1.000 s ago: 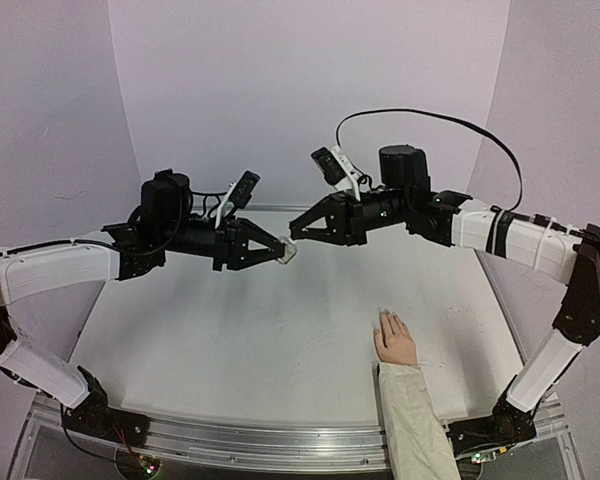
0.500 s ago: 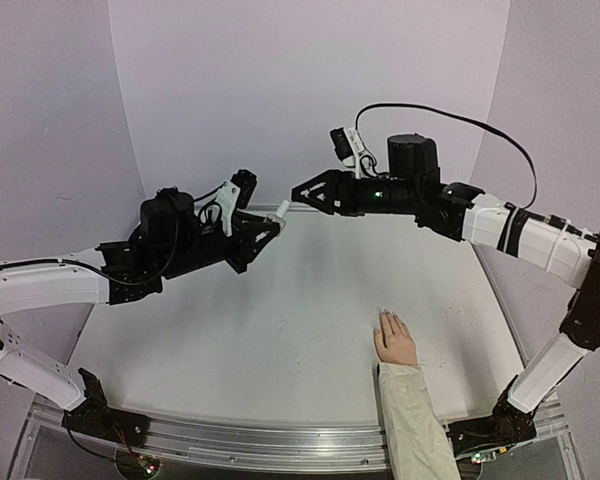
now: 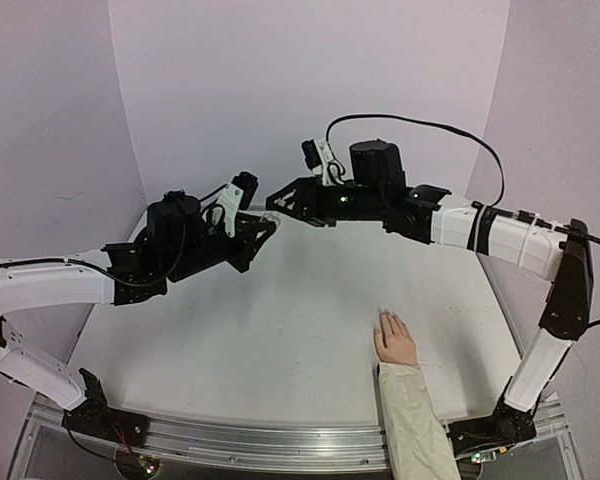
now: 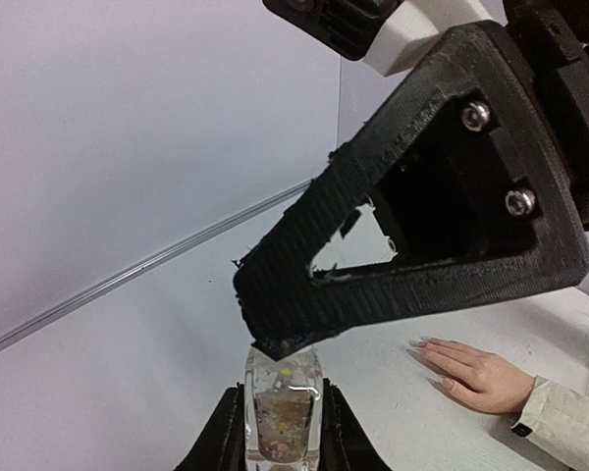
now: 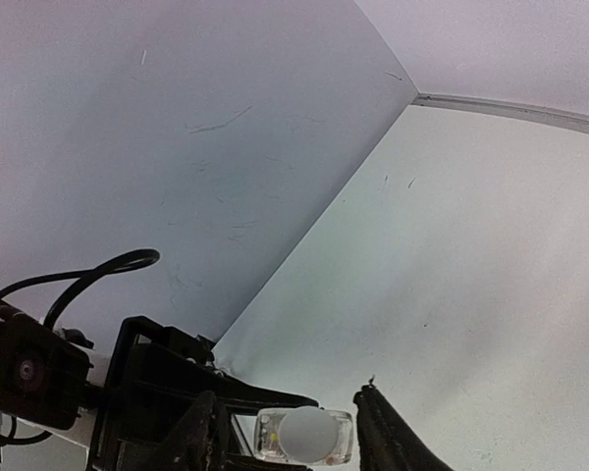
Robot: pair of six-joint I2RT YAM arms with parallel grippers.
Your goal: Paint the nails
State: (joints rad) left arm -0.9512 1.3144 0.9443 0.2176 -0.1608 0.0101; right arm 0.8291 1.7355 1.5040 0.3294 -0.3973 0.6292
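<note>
A pale hand (image 3: pixel 395 342) with a cream sleeve (image 3: pixel 416 425) lies flat on the white table (image 3: pixel 280 330) at the front right. Its nails (image 4: pixel 427 343) are tiny and barely differ from the skin. My left gripper (image 3: pixel 264 226) is raised over the far part of the table, shut on a small clear bottle (image 4: pixel 283 417) with brownish liquid. My right gripper (image 3: pixel 273 203) meets it from the right. In the right wrist view its jaws stand open on either side of the bottle's white cap (image 5: pixel 308 437), with gaps on both sides. In the left wrist view a right finger (image 4: pixel 412 245) hides the cap.
Lilac walls close in the table at the back and on both sides. A metal rail (image 3: pixel 260 440) runs along the near edge between the arm bases. A black cable (image 3: pixel 420 125) loops above the right arm.
Both grippers have risen and shifted left. The right gripper let go at the bottle top, drew back with jaws wide, then returned over the cap with jaws narrower. The left kept its hold.
</note>
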